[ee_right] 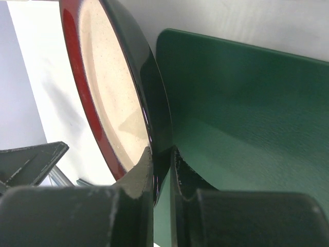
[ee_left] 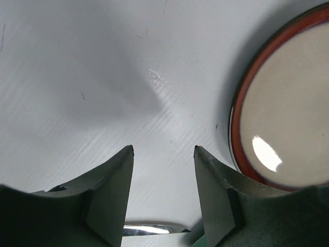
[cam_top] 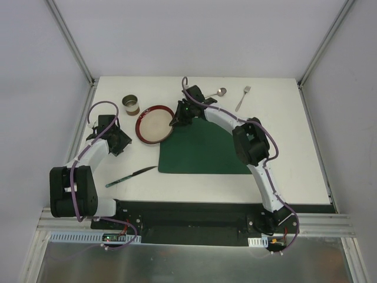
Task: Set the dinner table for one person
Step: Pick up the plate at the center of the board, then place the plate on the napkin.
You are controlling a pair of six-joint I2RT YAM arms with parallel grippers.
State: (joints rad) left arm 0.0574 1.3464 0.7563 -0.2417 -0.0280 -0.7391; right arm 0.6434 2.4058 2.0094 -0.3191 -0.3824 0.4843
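White and matte, the desk (cam_top: pixel 294 159) is a broad rectangle. Its long axis runs left to right across the overhead view, with metal rails along its short sides. It carries the green placemat (cam_top: pixel 206 150) and spreads beyond it on every side. The desk's near edge is hidden by the black mounting board (cam_top: pixel 194 213) under the arm bases.

At the placemat's far left corner sits the red-rimmed plate (cam_top: pixel 154 125). The right fingers (cam_top: pixel 175 121) are clenched on its rim, one inside the lip and one outside. Whether the plate lies flat or is raised is hard to tell.

Left of the placemat, past the plate, the left fingers (cam_top: pixel 122 143) stand apart over bare desk with nothing between them. A knife (cam_top: pixel 131 176) lies off the placemat's near left corner; the left wrist view catches only its blade tip, cut off by a finger.

Beyond the placemat's far edge lie a spoon (cam_top: pixel 215 92), partly behind the right arm (cam_top: pixel 259 159), and a fork (cam_top: pixel 242 98). A metal cup (cam_top: pixel 131 105) stands off to the far left.
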